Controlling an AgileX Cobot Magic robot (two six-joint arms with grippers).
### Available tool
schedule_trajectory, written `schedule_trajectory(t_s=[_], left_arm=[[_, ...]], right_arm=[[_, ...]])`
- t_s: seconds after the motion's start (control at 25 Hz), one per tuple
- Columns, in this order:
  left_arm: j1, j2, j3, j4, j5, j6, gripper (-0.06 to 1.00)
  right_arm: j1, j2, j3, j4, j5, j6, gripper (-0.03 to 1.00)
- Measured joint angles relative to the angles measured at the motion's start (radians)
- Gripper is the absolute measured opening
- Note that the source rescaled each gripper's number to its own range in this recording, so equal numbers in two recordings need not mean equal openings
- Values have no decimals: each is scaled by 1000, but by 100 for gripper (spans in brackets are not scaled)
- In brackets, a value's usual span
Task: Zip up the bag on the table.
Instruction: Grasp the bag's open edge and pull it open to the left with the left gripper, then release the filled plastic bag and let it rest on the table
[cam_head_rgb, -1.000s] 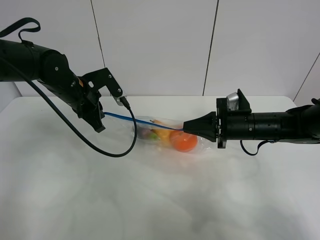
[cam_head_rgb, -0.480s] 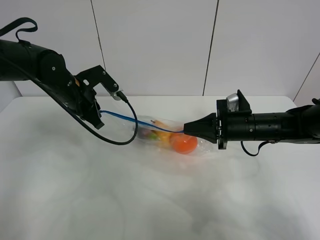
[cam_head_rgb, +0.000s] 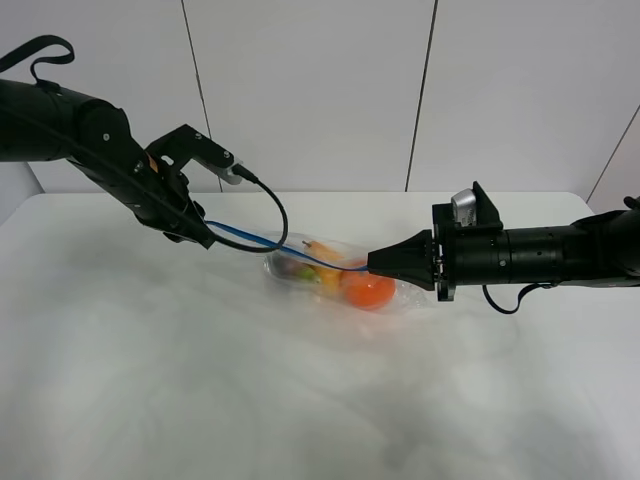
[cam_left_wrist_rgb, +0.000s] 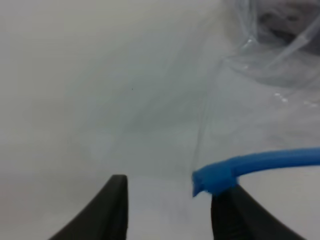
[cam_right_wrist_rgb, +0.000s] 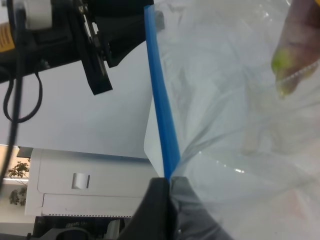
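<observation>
Bag (cam_head_rgb: 335, 275) lies on the worktop (cam_head_rgb: 300, 400) between the two end effectors, with the fruit bunched close to the right one. The right end effector (cam_head_rgb: 372, 262) is pinching the blue zipper strip (cam_head_rgb: 250, 238). The left end effector (cam_left_wrist_rgb: 170, 192) is spread, the strip's end just beside one finger. My worry: nothing anchors that end, so a pull from the right might drag the whole bag instead of sealing it. The black cable (cam_head_rgb: 283, 215) drooping beside the left end effector could also snag the strip.

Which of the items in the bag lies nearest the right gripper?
The orange, just under the right gripper; the yellow pear and the dark eggplant lie farther along the bag, away from it.
</observation>
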Motion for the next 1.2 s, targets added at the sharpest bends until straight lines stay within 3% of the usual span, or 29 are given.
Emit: schedule_trajectory(t_s=[0.28,0.48,0.76,1.2], left_arm=[[108,0,0,0,115,-201,80],[224,-7,-2,0,230,-239,80],[366,-61,-3,-5,298,-274,80],[400,-236,0,-34,284,-247,80]], right_arm=[[0,0,0,-21,0,-3,0],[0,0,0,-26,-1,-14,0],[0,0,0,-34,-4,-19,0],[0,0,0,-37,-10,-19,0]])
